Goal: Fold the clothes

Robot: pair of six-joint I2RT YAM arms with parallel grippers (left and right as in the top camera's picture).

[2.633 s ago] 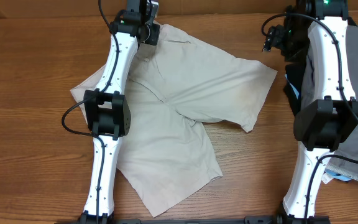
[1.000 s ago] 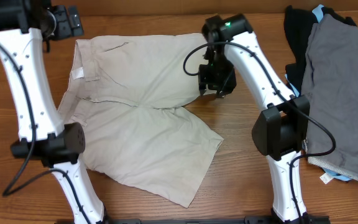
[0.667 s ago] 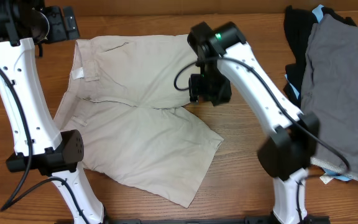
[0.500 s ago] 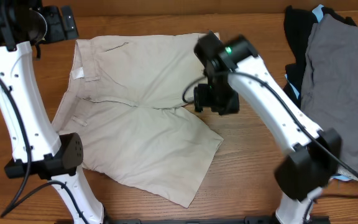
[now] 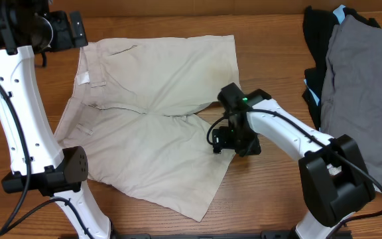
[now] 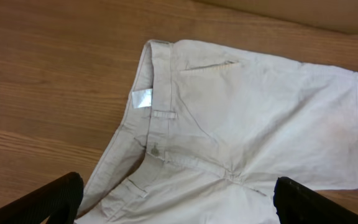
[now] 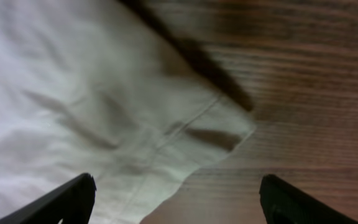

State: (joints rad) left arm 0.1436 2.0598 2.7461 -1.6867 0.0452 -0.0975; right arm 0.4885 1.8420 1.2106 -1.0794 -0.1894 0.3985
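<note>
Across the wooden table [image 5: 270, 196] the shorts [image 5: 158, 86] are lying spread flat and unfolded, with the grey garment [image 5: 363, 99] well apart. The right gripper [image 5: 234, 141] is now hovering over the lower leg's hem corner [image 7: 229, 127], having left the upper leg, fingers wide and empty. The left gripper [image 6: 179, 205] is hanging wide above the waistband. Flattening looks done, first fold likely next.

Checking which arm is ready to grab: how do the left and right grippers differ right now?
The left gripper hangs high beside the waistband end of the shorts; the right gripper sits low over the hem corner of the lower leg. The left wrist view takes in the waistband and upper leg, the right wrist view only that corner. Both are open and hold nothing.
</note>
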